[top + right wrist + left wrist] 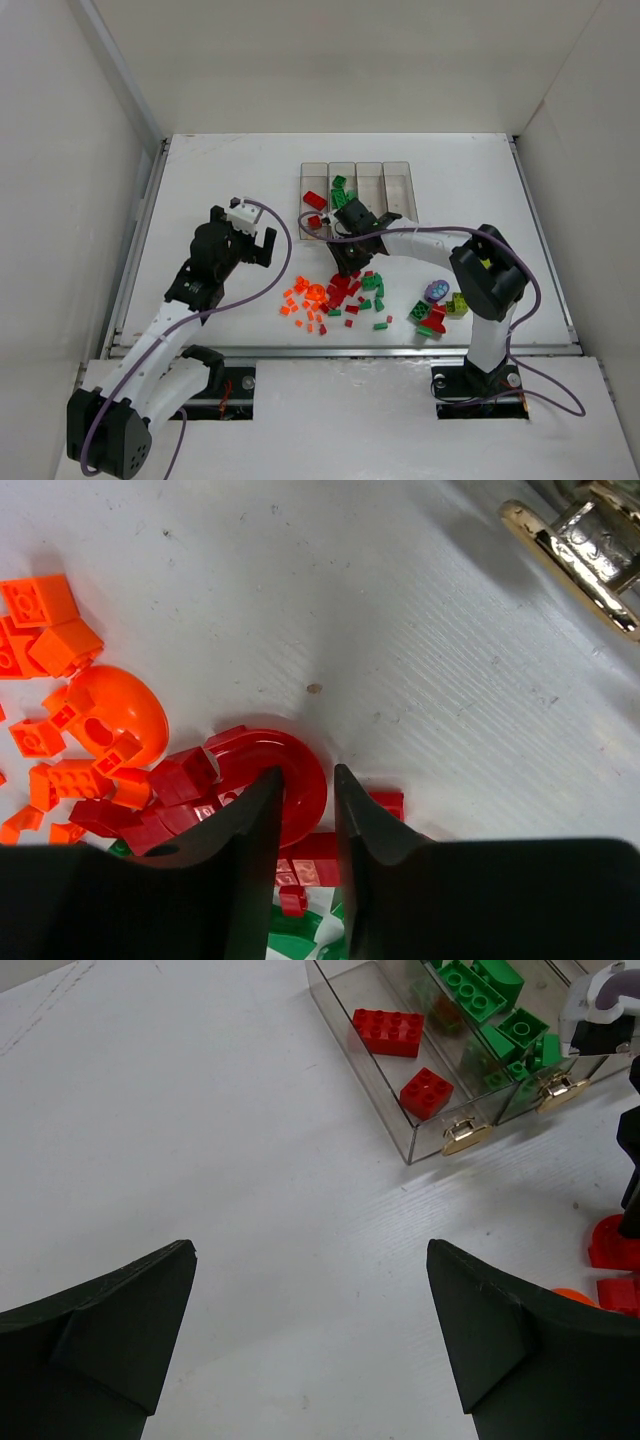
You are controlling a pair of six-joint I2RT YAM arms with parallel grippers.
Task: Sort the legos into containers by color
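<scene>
The loose legos lie in front of the containers, orange to the left, red and green in the middle. My right gripper is down in the red pile, its jaws closing on the band of a red curved lego that lies on the table. An orange dome sits just left of it. The leftmost bin holds two red bricks; the one beside it holds green bricks. My left gripper hangs open over bare table, left of the bins, with nothing between its fingers.
A second cluster with a purple oval piece, a lime-yellow brick, green and red bits lies near the right arm's base. Brass knobs stick out of the bins' near ends. White walls enclose the table on three sides.
</scene>
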